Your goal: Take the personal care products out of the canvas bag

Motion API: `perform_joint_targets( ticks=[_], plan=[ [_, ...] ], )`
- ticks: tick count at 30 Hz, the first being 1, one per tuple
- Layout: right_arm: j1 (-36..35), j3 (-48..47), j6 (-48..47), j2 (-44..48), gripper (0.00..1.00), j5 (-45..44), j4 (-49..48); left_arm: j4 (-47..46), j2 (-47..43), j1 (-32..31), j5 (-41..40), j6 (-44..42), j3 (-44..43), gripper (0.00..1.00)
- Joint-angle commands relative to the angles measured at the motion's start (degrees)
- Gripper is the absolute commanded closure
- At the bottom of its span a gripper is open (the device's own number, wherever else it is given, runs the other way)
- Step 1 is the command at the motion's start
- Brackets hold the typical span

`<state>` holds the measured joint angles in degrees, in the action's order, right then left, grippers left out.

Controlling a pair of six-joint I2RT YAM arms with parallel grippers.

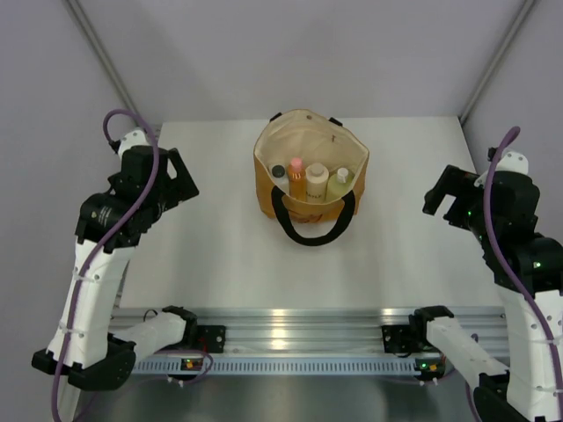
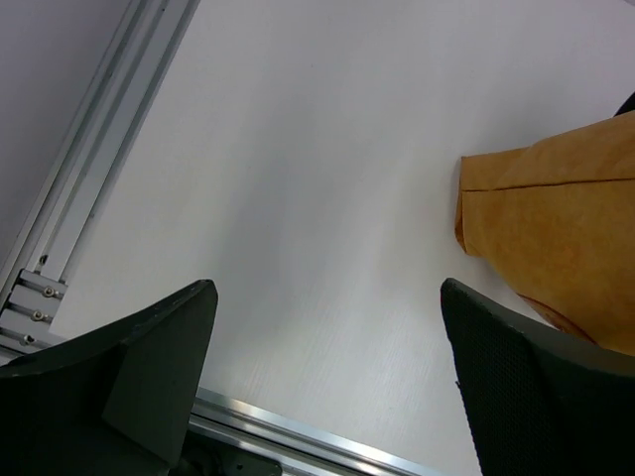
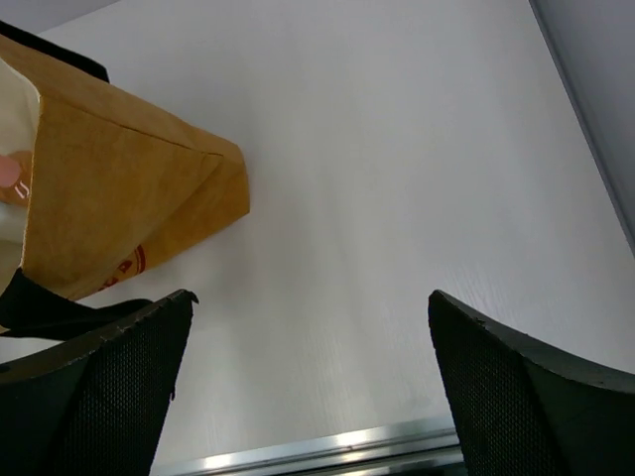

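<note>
Black left gripper (image 2: pixel 327 297): fingers spread wide, nothing between them, over the table (image 1: pixel 220 255) left of the canvas bag (image 1: pixel 308 136). Right gripper (image 3: pixel 310 297): likewise spread, empty, right of bag. Bag upright mid-table; four personal care products (image 1: pixel 318 180) stand inside, in a row.

My left gripper (image 2: pixel 327 290) hangs out at my left side, jaws spread wide and holding nothing (elbow bent, forearm raised). My right gripper (image 3: pixel 310 297) mirrors it on the right, equally parted.

Red print (image 3: pixel 132 264) on canvas bag (image 3: pixel 119 188) unreadable
</note>
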<state>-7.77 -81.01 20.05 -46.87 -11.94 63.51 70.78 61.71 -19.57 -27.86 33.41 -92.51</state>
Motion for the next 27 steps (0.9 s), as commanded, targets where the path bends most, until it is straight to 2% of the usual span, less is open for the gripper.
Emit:
perform_joint_targets(
  ticks=[1, 8, 12, 13, 16, 18, 21, 27],
  plan=[
    [-0.4, -1.3, 1.1, -0.4, 0.01, -2.4, -0.7, 0.0, 0.8, -0.1, 0.5, 1.5, -3.1, 0.01],
    [-0.3, -2.6, 3.2, -1.0, 0.01, -3.6, -1.9, 0.1, 3.1, -0.1, 2.5, 3.3, -7.9, 0.01],
    [-0.4, -2.6, 3.8, 0.7, 0.01, 4.4, -6.3, -0.1, 6.0, -0.1, 8.0, 5.2, -11.5, 0.01],
    [-0.3, -2.2, 3.0, 1.8, 0.0, 8.7, -7.4, -0.1, 6.7, -0.1, 9.7, 6.1, -12.1, 0.02],
    [-0.4, -1.3, 1.0, 1.4, 0.01, 11.7, -8.5, -0.2, 10.5, -0.2, 18.8, 9.3, -14.4, 0.01],
    [-0.4, -1.3, 0.0, 1.2, 0.0, 13.8, -8.1, 0.1, 14.6, -2.7, 20.4, 11.7, -17.3, 0.01],
    [-0.4, -0.8, -0.5, 1.3, 0.0, 14.3, -8.1, 0.1, 19.0, -11.1, 15.7, 14.9, -21.3, 0.01],
    [-0.4, 0.2, -0.9, 1.1, 0.01, 16.7, -7.5, 0.1, 24.7, -19.4, 7.8, 21.5, -19.7, 0.02]
  ],
)
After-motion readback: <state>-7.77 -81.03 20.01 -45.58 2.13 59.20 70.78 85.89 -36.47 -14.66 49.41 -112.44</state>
